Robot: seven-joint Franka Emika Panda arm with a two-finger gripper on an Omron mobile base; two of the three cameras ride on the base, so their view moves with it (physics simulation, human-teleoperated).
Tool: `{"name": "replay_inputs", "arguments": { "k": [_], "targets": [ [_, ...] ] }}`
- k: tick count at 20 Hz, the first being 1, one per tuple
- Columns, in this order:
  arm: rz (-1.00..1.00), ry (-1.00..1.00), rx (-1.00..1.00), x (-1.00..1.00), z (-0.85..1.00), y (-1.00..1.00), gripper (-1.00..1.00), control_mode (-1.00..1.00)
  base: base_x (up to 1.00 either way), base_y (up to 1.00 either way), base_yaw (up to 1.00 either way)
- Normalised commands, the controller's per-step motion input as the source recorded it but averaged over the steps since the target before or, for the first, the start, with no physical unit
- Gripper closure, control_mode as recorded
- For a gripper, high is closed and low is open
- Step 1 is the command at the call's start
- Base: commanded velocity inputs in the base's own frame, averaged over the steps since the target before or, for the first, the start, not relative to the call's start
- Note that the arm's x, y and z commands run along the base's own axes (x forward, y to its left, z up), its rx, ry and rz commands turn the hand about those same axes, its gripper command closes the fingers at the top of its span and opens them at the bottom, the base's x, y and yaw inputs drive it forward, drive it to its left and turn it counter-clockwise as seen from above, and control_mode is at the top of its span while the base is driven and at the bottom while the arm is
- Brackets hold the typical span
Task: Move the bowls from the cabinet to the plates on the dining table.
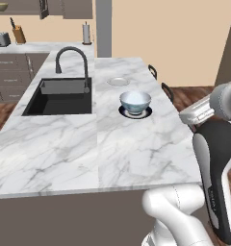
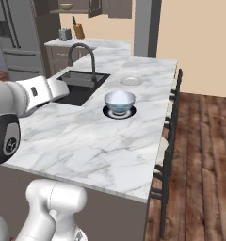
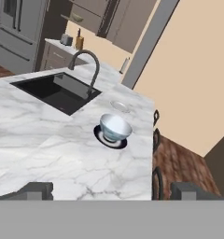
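The white bowl with the blue pattern (image 1: 135, 101) stands upright on the black-rimmed plate (image 1: 135, 114), on the dining table (image 1: 64, 149). This pair is between the black sink (image 1: 59, 98) and the right edge, nearer to the right edge. In the right base view the same bowl (image 2: 119, 102) sits in the middle of its plate (image 2: 118, 113), and the dark rim shows all around it.

The pale plate (image 1: 118, 81) lies flat and bare a little farther back, near the middle of the table's length, just beside the base of the arched black faucet (image 1: 72, 60). It is apart from the bowl and the black-rimmed plate.

The olive-tan bowl (image 2: 66, 6) rests on a shelf of the open cabinet (image 2: 95, 6), high on the far wall behind the small counter with the toaster (image 2: 64, 34) and the knife block (image 2: 78, 31). In the hand view this bowl (image 3: 77, 17) shows small at the top.

The gripper (image 3: 114, 190) hangs above the near part of the table, well apart from the bowl (image 3: 115, 127). Its two fingertips (image 3: 37, 190) stand far from each other at the bottom of the hand view, so the jaws are apart, and nothing is between them.

Dark chairs (image 2: 169, 155) stand along the right edge of the table, over the wooden floor (image 2: 199, 164).
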Motion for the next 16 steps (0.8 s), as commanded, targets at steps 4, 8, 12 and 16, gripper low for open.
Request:
{"name": "replay_inputs", "arguments": {
  "k": [4, 8, 12, 16],
  "targets": [
    [0.00, 0.00, 0.00, 0.00, 0.00, 0.00, -1.00, 1.00, -0.27, 0.03, 0.02],
    [0.00, 0.00, 0.00, 0.00, 0.00, 0.00, -1.00, 1.00, -0.38, 0.13, 0.06],
    [0.00, 0.00, 0.00, 0.00, 0.00, 0.00, -1.00, 1.00, -0.42, 0.28, 0.04],
    [0.00, 0.00, 0.00, 0.00, 0.00, 0.00, -1.00, 1.00, -0.51, 0.25, 0.04]
  ]
}}
